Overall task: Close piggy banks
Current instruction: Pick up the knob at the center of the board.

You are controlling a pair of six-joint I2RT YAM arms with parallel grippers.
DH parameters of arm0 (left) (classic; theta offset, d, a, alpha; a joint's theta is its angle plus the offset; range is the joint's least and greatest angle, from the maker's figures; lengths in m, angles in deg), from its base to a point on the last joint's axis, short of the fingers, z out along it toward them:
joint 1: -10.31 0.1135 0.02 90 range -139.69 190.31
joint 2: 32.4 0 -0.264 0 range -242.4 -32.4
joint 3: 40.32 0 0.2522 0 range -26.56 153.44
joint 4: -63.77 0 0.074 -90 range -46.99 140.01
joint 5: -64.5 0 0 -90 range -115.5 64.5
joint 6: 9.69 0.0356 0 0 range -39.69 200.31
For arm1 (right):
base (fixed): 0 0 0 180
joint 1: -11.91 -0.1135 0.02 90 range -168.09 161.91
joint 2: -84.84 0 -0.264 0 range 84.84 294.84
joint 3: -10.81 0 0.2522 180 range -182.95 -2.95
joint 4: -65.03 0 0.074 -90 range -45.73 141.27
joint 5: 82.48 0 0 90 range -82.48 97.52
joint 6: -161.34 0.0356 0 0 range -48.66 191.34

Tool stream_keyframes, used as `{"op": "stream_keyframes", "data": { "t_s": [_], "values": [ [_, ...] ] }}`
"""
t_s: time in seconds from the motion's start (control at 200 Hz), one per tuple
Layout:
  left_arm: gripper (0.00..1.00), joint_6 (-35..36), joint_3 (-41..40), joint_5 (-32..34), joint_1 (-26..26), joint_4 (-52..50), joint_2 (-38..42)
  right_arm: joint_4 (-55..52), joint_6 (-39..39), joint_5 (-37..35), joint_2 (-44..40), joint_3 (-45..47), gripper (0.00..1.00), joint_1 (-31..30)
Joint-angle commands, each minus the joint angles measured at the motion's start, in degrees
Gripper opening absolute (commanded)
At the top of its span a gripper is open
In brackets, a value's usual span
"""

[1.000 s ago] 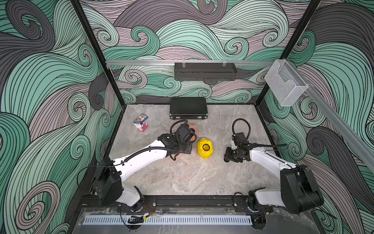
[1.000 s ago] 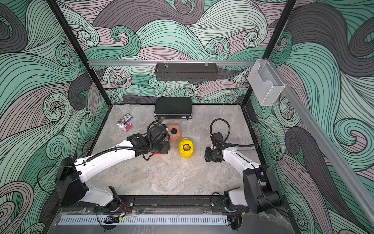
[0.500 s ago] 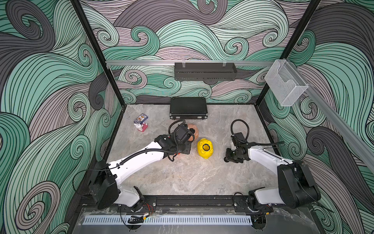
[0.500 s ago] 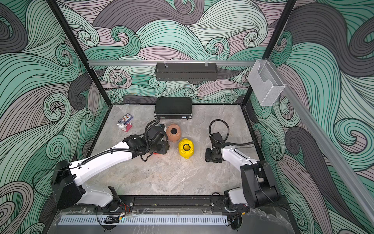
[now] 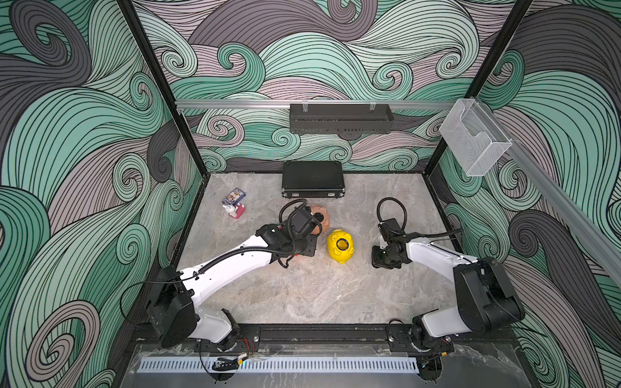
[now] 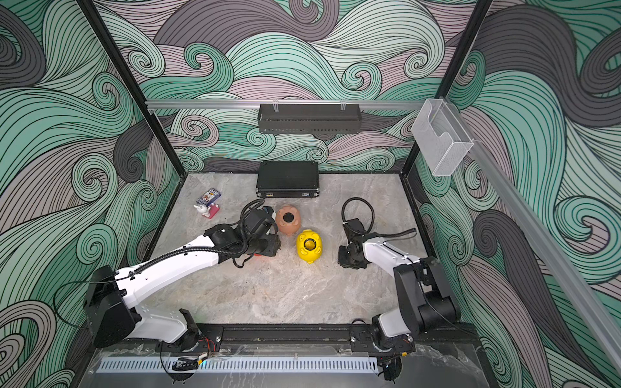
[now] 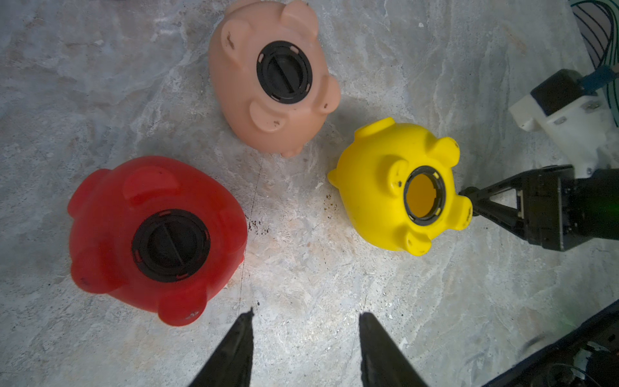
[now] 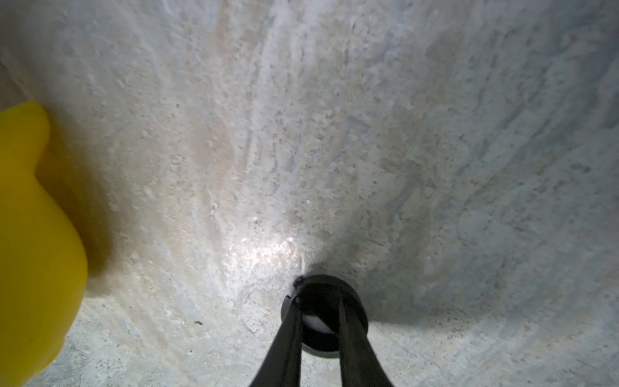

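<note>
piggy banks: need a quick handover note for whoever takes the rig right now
Left gripper: open, empty, over bare table beside the red piggy bank.
Right gripper: jaws narrow around the loose black plug lying on the table; a firm grip is not clear.
Pigs: all three belly up, clustered mid-table.
Done: the red one and the peach-pink piggy bank have plugs fitted.
Left: the yellow piggy bank has its belly hole open; lift the plug and fit it there.
</note>
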Motion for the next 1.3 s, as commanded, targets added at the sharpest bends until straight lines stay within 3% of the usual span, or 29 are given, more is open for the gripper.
{"op": "stream_keyframes", "data": {
  "t_s": [0.0, 0.39, 0.475, 0.66, 0.781, 1.296],
  "values": [
    [0.51, 0.26, -0.06, -0.07, 0.45, 0.16, 1.48, -2.89, -0.39, -2.08, 1.20, -0.68, 0.22, -0.54],
    [0.52, -0.04, -0.89, -0.10, 0.49, 0.08, 2.59, -4.14, 0.31, -3.39, 2.44, -2.51, 0.05, -1.31],
    [0.51, -0.07, -1.29, -0.04, 0.53, 0.58, 2.92, -4.37, 0.12, -3.55, 2.26, -2.97, 0.05, -1.68],
    [0.51, 0.21, -1.21, -0.25, 0.53, 0.61, 2.74, -5.45, -0.49, -5.46, 2.41, -3.91, 0.18, -2.13],
    [0.51, 0.26, -1.04, -0.27, 0.57, 0.62, 2.65, -5.61, -0.87, -6.14, 3.16, -4.28, 0.18, -2.19],
    [0.52, 0.77, -1.21, -0.23, 0.63, 0.44, 3.62, -5.50, -0.83, -5.13, 5.89, -4.88, 0.00, -2.84]
  ]
}}
